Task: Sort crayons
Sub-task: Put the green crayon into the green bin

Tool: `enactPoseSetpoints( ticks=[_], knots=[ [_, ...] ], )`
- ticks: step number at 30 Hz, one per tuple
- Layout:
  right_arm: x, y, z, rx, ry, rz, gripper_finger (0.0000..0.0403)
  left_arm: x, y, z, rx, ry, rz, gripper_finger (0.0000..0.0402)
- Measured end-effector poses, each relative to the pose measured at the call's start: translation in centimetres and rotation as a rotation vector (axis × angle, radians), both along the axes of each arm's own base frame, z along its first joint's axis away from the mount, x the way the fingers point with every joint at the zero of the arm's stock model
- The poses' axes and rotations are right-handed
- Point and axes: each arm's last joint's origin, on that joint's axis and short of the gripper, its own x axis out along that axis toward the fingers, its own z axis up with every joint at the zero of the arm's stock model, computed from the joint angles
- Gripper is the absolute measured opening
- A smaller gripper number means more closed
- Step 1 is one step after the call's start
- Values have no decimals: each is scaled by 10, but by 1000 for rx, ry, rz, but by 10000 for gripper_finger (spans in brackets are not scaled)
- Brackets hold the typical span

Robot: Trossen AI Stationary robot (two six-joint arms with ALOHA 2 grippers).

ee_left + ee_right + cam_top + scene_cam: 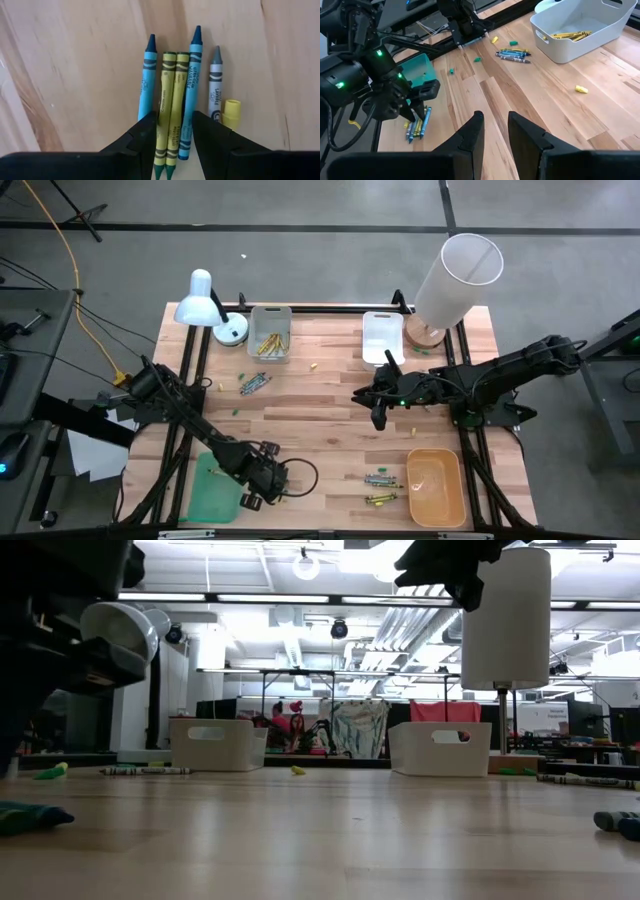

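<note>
Crayons (pixel 177 95) lie in a small row on the near left part of the table (pixel 320 400), just right of the green tray (pixel 212 485). The left gripper (pixel 172 137) is directly over them, its fingers narrowly apart around two yellow-green crayons (pixel 170 115); whether these are already gripped I cannot tell. Their long axis runs straight forward from the fingers. The right gripper (pixel 495 132), narrowly open and empty, waits well apart, above the middle of the table.
</note>
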Motion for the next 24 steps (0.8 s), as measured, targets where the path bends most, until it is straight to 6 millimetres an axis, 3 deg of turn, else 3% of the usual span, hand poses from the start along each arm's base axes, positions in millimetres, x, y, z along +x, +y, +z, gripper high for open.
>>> enactPoseSetpoints(
  ticks=[10,24],
  knots=[
    [0,0,0,-1,1,0,80,6,13,16,-14,-45,-2,113],
    [0,0,-1,-9,10,3,80,-3,11,7,74,-92,-9,113]
  ],
)
